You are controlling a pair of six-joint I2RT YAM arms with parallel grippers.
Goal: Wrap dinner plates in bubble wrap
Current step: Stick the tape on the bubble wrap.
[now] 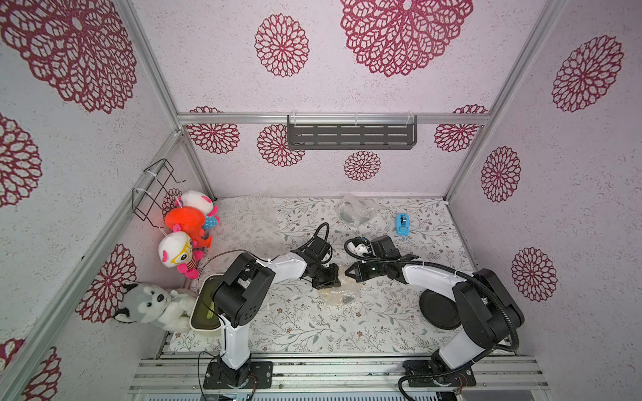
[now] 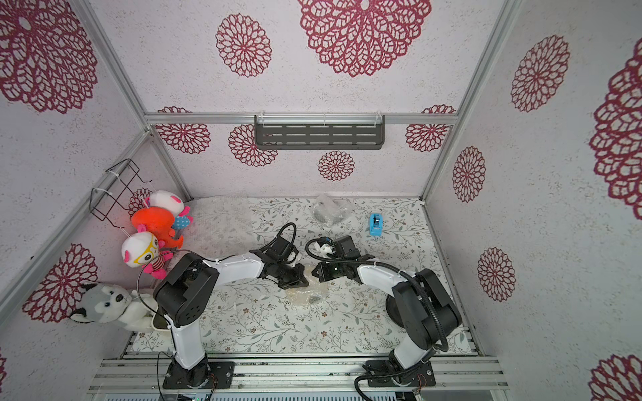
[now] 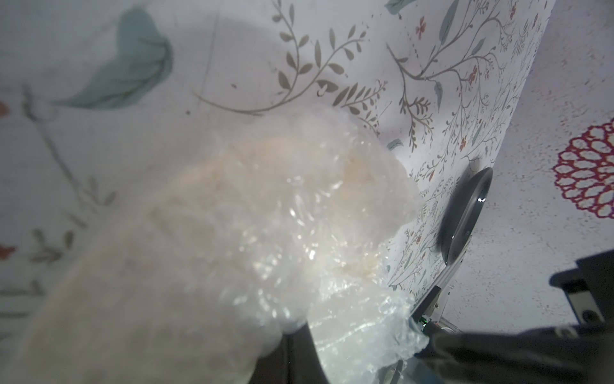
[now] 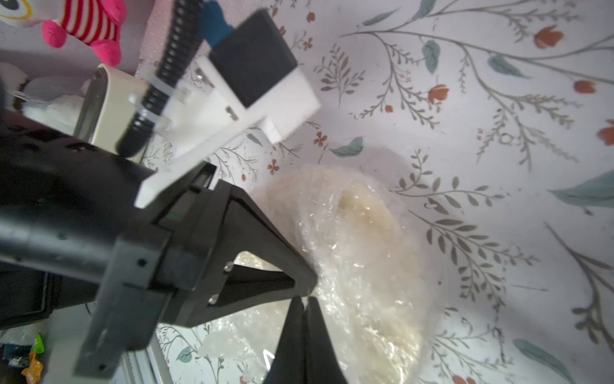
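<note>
While both my arms lean in from the near edge of the table [image 1: 295, 326], the elbows are raised and the forearms run almost level toward the middle, so the two claws meet nearly tip to tip. My left arm [image 1: 288, 265] comes in from the left side, with the wrist bent a little downward. My right arm [image 1: 427, 274] comes in from the right side, and its upper part covers a piece of the black plate [image 1: 437, 309], which lies flat on the table near the base of this arm.

My left claw [image 4: 309, 285] is closed on the bubble wrap [image 3: 349, 332]; in the left wrist view the clear film runs down over its tip. My right claw [image 4: 304, 309] has its fingers pressed fully together, with the tips against the same wrap, just beside the left claw. Whether film is caught between them, I cannot tell.

Under the two claws is the cream plate [image 4: 372, 252], covered all over by this crinkled wrap. It throws a shadow on the flowered cloth behind it.

Far at the back lies a bundle [image 1: 352, 211] of wrap with something dark inside, and near it stands the blue tape dispenser [image 1: 402, 224]. A loose sheet [image 1: 250, 222] of wrap lies at the back left.
</note>
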